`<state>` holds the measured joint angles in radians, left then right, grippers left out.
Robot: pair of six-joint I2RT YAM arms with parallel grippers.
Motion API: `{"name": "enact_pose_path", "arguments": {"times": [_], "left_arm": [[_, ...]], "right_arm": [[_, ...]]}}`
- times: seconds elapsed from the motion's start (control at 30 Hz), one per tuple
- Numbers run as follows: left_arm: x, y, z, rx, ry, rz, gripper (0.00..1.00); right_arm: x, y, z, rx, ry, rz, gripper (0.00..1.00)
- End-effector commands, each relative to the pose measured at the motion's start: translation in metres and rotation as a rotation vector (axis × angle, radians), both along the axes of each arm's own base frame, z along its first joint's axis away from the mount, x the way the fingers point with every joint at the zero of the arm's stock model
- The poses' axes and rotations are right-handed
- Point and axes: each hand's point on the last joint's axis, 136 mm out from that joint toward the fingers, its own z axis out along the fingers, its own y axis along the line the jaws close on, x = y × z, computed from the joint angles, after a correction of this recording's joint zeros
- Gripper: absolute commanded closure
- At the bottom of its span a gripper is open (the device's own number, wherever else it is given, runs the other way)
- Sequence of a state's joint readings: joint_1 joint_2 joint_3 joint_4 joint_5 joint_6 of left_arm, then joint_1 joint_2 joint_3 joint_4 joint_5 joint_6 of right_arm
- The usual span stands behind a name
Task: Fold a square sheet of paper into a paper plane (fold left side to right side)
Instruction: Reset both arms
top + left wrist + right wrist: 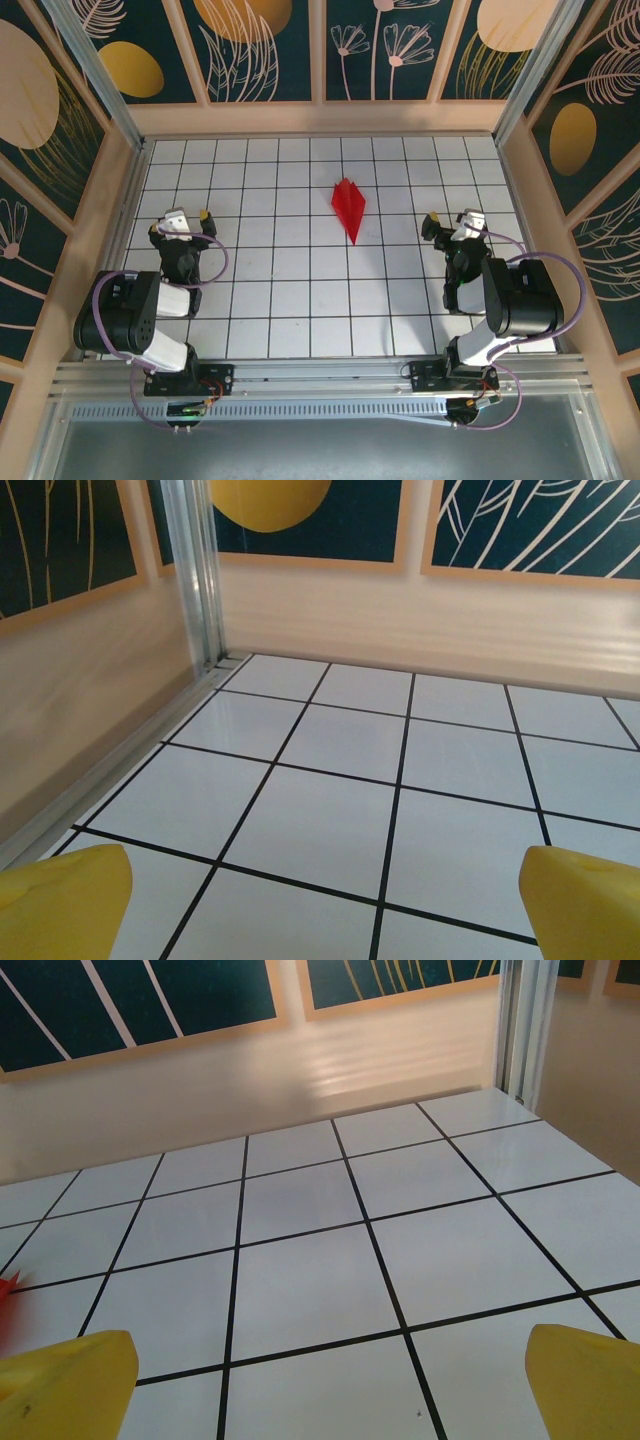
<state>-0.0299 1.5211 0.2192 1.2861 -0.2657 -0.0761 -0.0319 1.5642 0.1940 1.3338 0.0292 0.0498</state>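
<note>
Dark floral panels [260,50] enclose a white gridded surface [270,300]. The left arm [140,315] and right arm [515,295] are held raised over the left and right sides, seemingly to be kept out of the paper's way. The left tool [184,216] and right tool [455,222] are spread wide with nothing gripped, each well apart from the plane [349,208]. This lies flat mid-surface as a slim red dart, its longer point toward the arms. The folding is judged complete.

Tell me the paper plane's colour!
Bright red. The paper plane shows best in the top external view.
</note>
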Motion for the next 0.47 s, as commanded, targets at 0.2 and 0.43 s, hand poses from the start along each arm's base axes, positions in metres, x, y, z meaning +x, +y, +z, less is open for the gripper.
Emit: {"name": "enact_pose_path", "arguments": {"times": [0.2, 0.43], "left_arm": [[0.0022, -0.0014, 0.0049, -0.021, -0.021, -0.012, 0.01], [0.0023, -0.0017, 0.0046, -0.021, -0.02, -0.014, 0.01]], "right_arm": [[0.004, -0.0015, 0.0081, -0.024, -0.025, -0.014, 0.01], [0.005, 0.001, 0.0082, -0.031, -0.023, -0.004, 0.01]]}}
